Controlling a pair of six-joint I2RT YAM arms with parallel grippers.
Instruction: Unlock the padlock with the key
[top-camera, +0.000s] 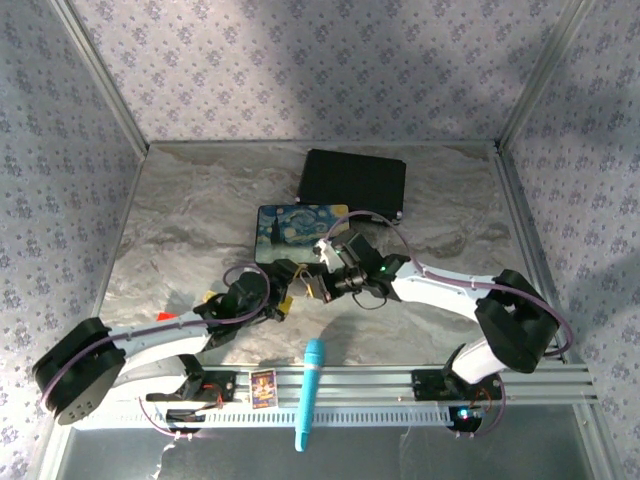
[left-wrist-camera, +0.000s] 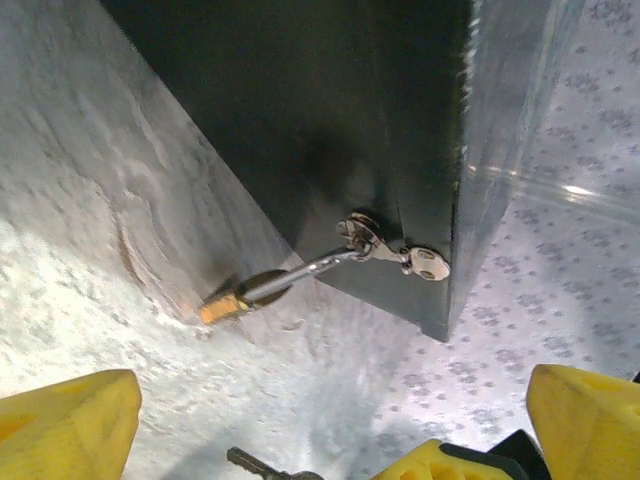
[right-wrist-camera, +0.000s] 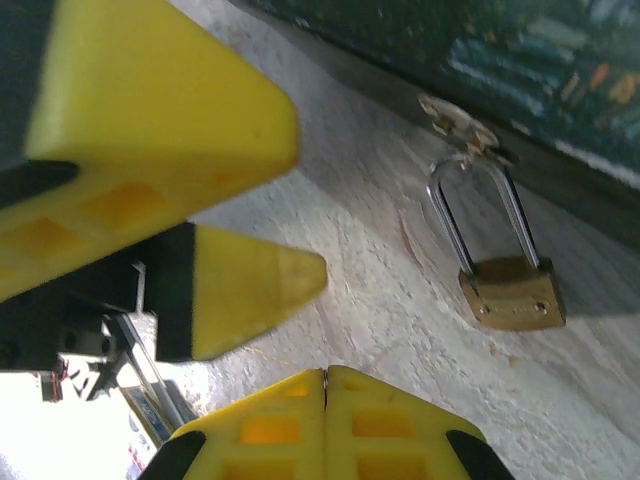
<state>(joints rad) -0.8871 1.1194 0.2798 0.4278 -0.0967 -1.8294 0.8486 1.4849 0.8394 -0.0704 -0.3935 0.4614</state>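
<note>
— Marbled tabletop (top-camera: 180, 220); where's the padlock (right-wrist-camera: 512, 293)?
— Hung by its shackle from the painted box (top-camera: 295, 225) hasp (right-wrist-camera: 458, 118), with its body on the table, pointing away from the box.
— Fingers?
— Wide apart on the left gripper (left-wrist-camera: 335, 400), pressed together on the right gripper (right-wrist-camera: 325, 385). The key (left-wrist-camera: 262, 466) sits by that tip. I can't tell if it's pinched.

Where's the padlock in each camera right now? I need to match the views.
Top external: too small to pick out; look by the near edge of the painted box.
Left wrist: padlock centre-left, seen edge-on, shackle running to the hasp.
Right wrist: padlock right of centre, brass body below its shackle.
Shared landmark: the hasp on the box.
</note>
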